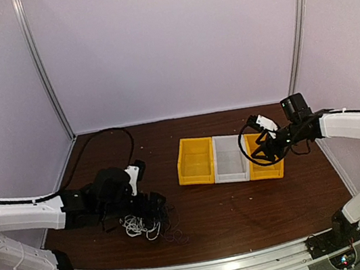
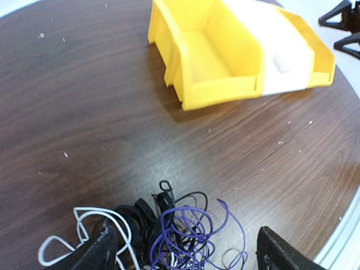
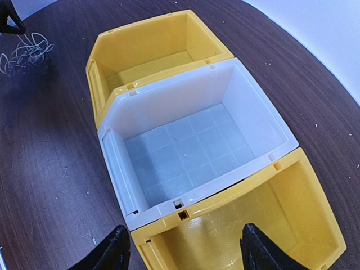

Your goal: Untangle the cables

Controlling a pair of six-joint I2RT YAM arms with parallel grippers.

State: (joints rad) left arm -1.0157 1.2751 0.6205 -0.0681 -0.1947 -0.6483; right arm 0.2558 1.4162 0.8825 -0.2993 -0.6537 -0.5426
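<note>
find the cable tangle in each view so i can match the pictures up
Top external: the cable tangle lies lower left, on the table by the left arm.
Left wrist: bottom centre, purple, black and white loops.
Right wrist: far top-left corner, small.
Shared landmark: the yellow bin nearest the tangle, centre, top, top.

A robotics lab test cell: pale blank wall panels [image 1: 172,40] framed by aluminium posts [image 1: 43,67] stand beyond the right gripper [image 3: 180,250], a dark wood-grain tabletop [image 3: 50,169] lies below it, and a metal mounting rail [image 1: 208,267] carrying the arm bases [image 1: 327,243] runs in front of it.
</note>
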